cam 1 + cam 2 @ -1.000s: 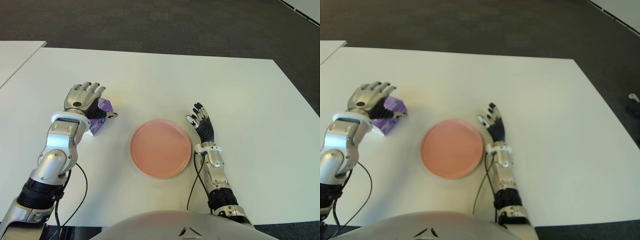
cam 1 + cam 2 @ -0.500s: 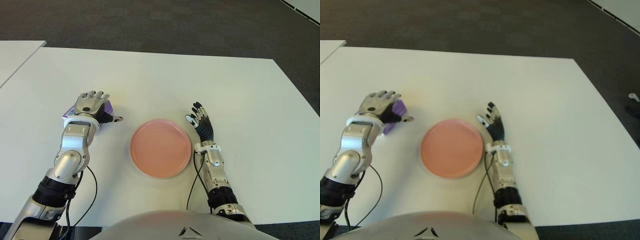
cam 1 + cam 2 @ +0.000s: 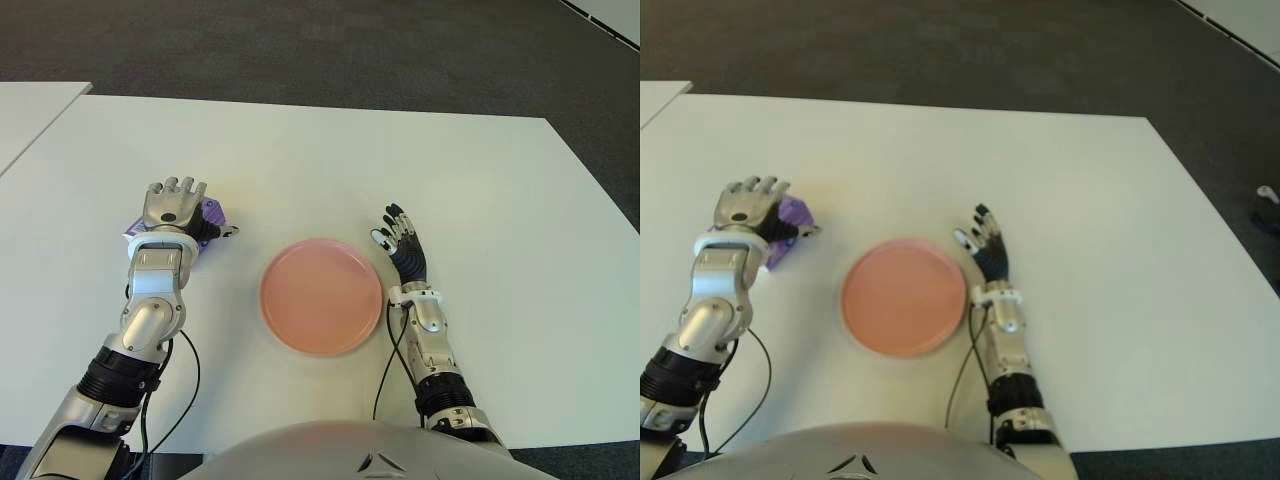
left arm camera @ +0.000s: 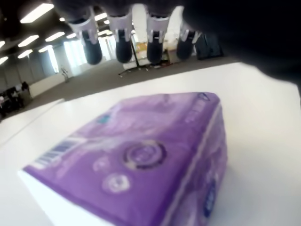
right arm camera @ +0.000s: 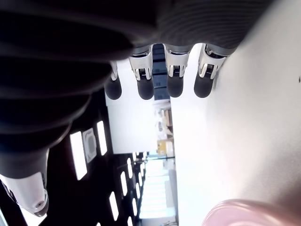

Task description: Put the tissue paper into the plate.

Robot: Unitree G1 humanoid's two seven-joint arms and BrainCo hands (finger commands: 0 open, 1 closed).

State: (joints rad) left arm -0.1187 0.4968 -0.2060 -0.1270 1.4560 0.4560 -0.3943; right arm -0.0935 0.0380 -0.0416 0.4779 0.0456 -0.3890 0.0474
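White table (image 3: pixel 300 150), left hand (image 3: pixel 172 208) hiding tissue pack (image 4: pixel 141 155)

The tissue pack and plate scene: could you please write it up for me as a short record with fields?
surface: white table
tissue paper: purple pack, lying flat on the table, left of the plate, not in it
plate: pink, round, holds nothing, between the two hands
left robot hand: over the tissue pack, fingers extended above it, not closed on it
right robot hand: beside the plate's right edge, fingers extended, holding nothing
task status: pack not yet picked up
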